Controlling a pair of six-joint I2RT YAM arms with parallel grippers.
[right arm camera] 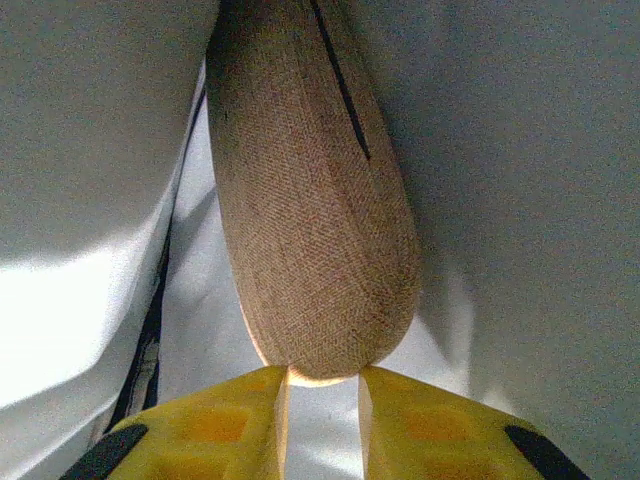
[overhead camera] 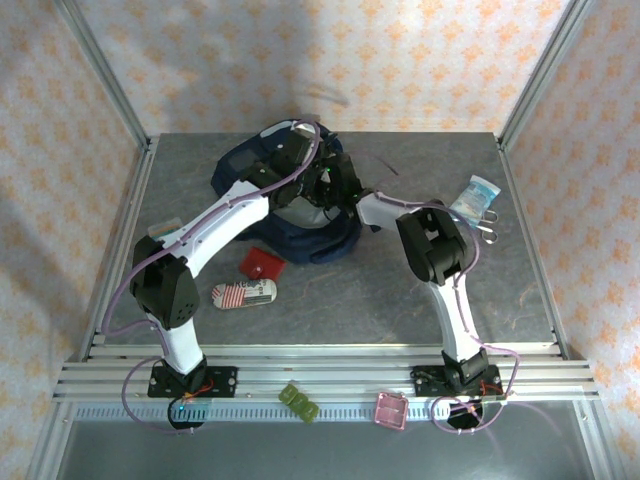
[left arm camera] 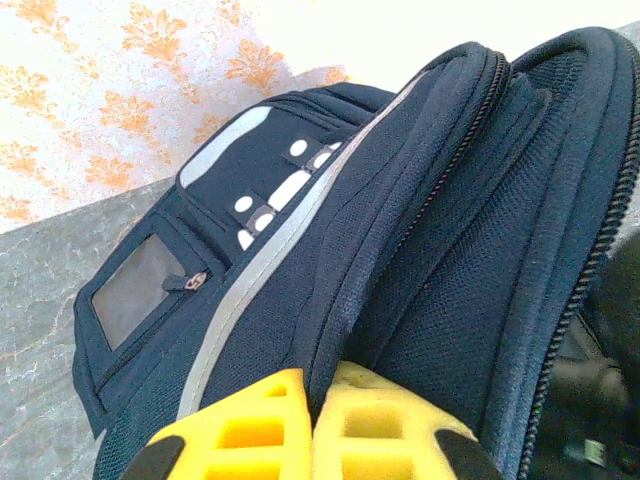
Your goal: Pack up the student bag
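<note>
The student bag [overhead camera: 312, 246] lies at the back middle of the table [overhead camera: 400, 300], and both arms reach to it.

The left arm [overhead camera: 215, 228] goes up from its base and stretches to the right and far, with its wrist over the bag's top. In the left wrist view, the left gripper [left arm camera: 320, 405] has its 2 yellow fingers [left arm camera: 240, 430] closed together on a fold of the navy fabric, beside the grey reflective stripe [left arm camera: 250, 290] and a small window pocket [left arm camera: 140, 292].

The right arm [overhead camera: 435, 245] bends at a black elbow and its forearm turns left into the bag's opening. The right gripper [right arm camera: 323, 385] is among pale grey lining [right arm camera: 520, 200]. Its jaws stand narrow, pinching the rounded near end of a brown woven case [right arm camera: 315, 230].

A striped pouch [overhead camera: 243, 295] lies in front of the bag; its print is too small to read.
</note>
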